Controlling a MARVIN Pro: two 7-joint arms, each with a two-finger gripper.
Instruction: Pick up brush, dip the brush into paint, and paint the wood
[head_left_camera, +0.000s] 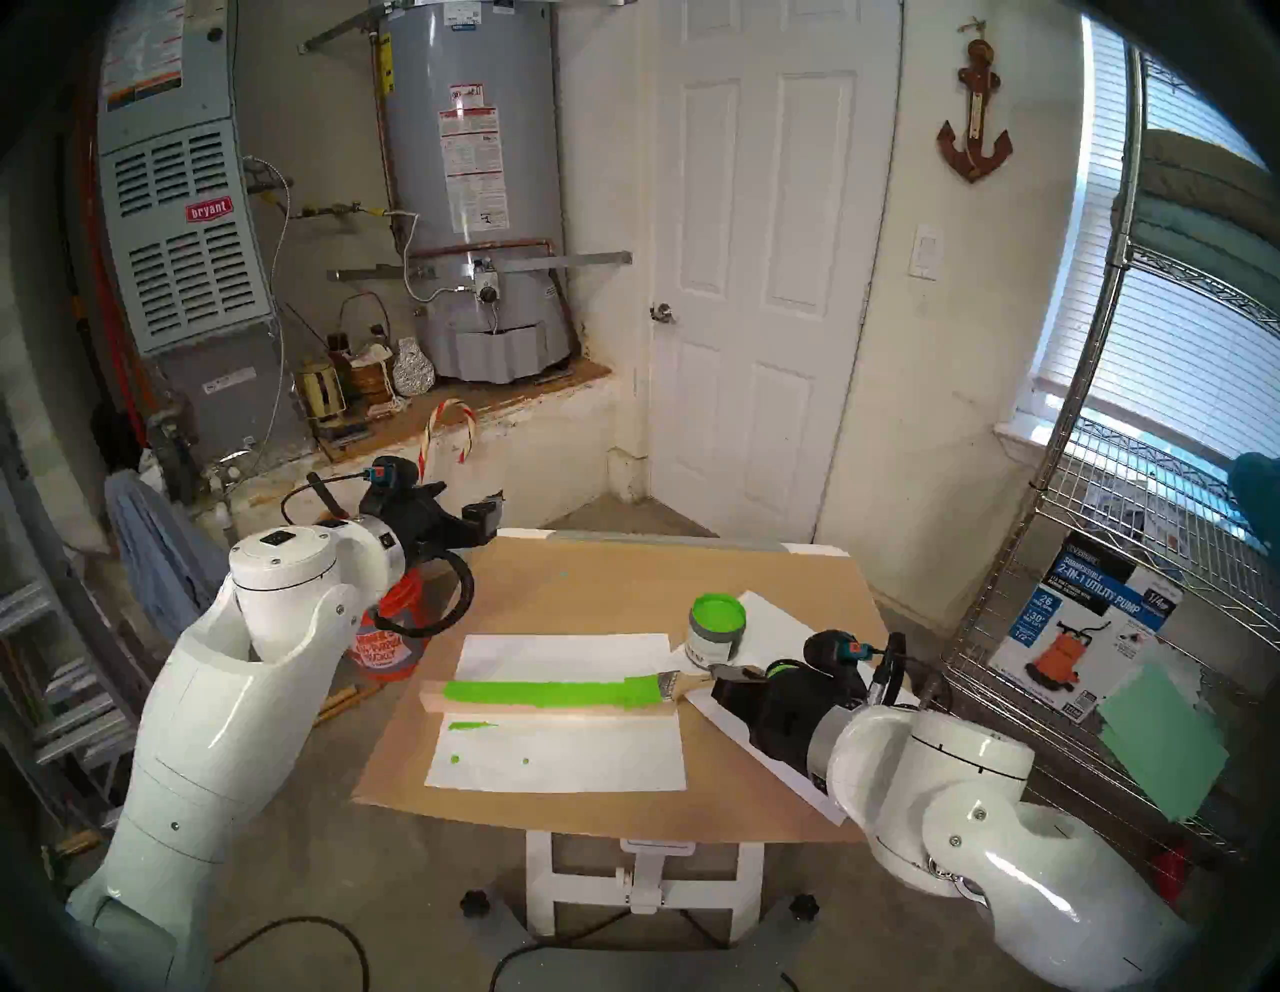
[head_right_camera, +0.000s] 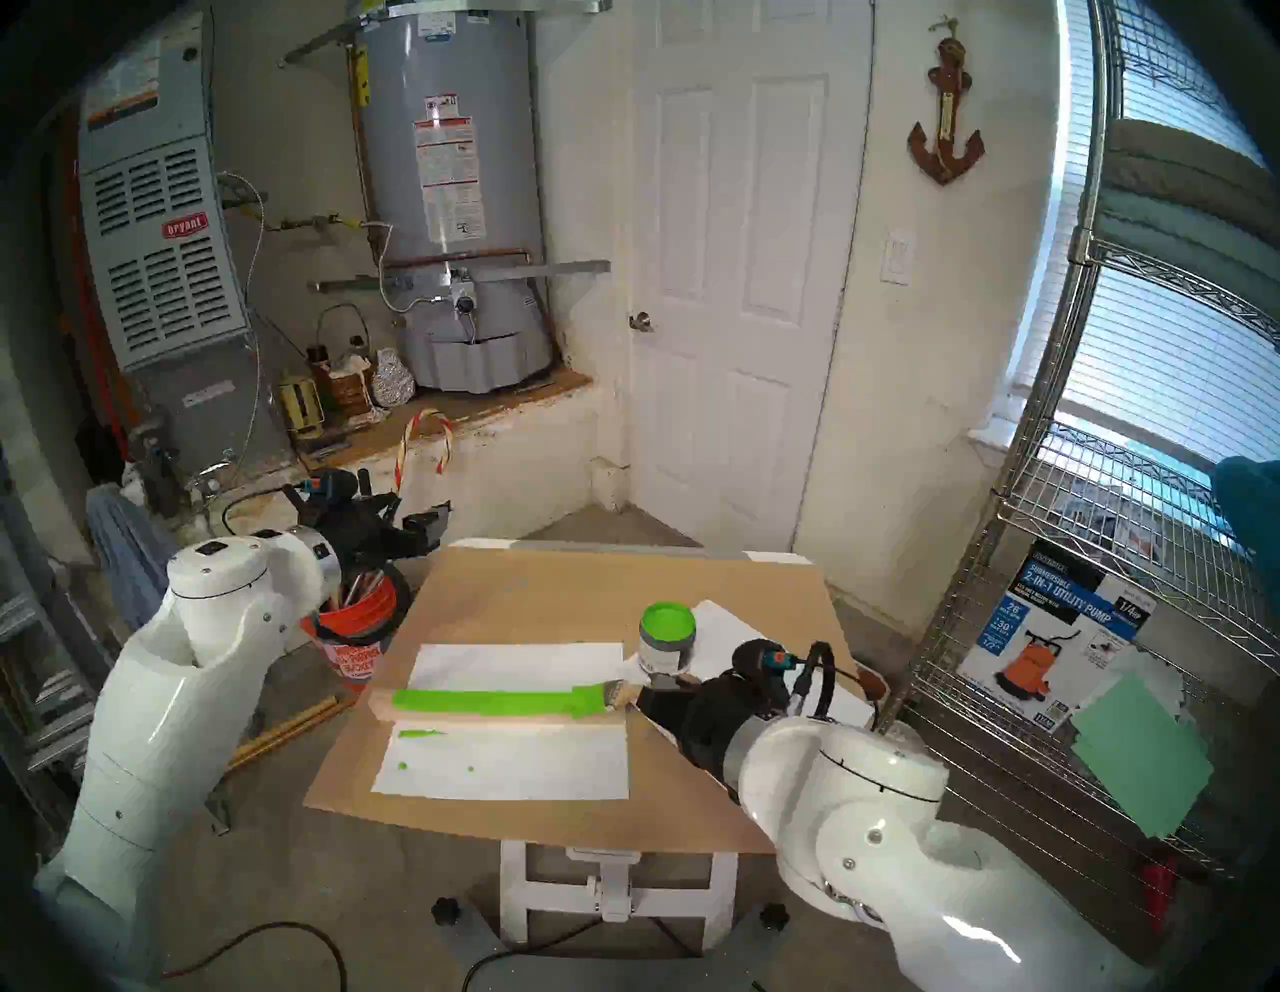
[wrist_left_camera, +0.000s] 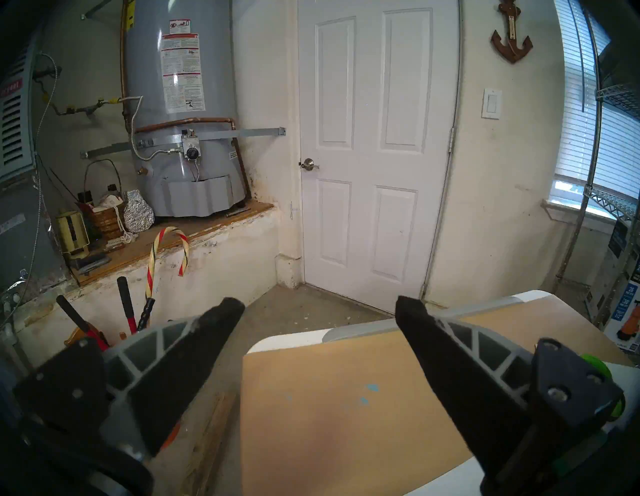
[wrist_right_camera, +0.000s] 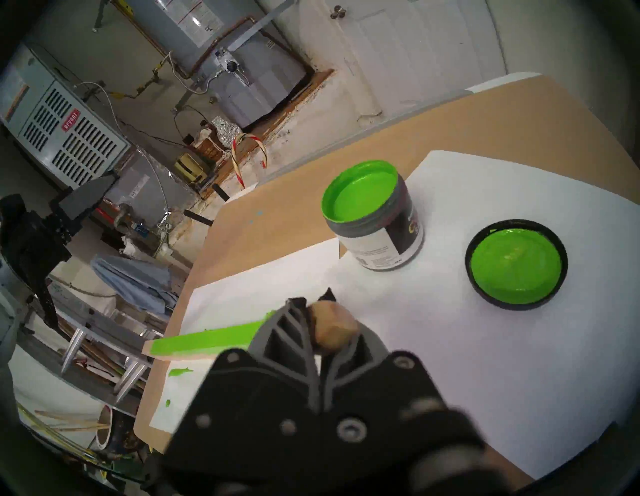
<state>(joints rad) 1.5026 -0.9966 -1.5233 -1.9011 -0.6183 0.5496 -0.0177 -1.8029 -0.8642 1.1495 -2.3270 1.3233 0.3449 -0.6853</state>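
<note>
At nine o'clock: left gripper (wrist_left_camera: 318, 311), spread wide, holding nothing, hanging off the table's (head_left_camera: 589, 575) far left corner. Then wood (head_left_camera: 547, 695) at the middle, lying on white paper (head_left_camera: 561, 762), top mostly green. At three o'clock: brush (head_left_camera: 668, 684) touching the wood's right end, pinched tight by right gripper (head_left_camera: 724, 675). Paint (head_left_camera: 717, 627) just behind. Could smear paper or bump the can if swung wide.
</note>
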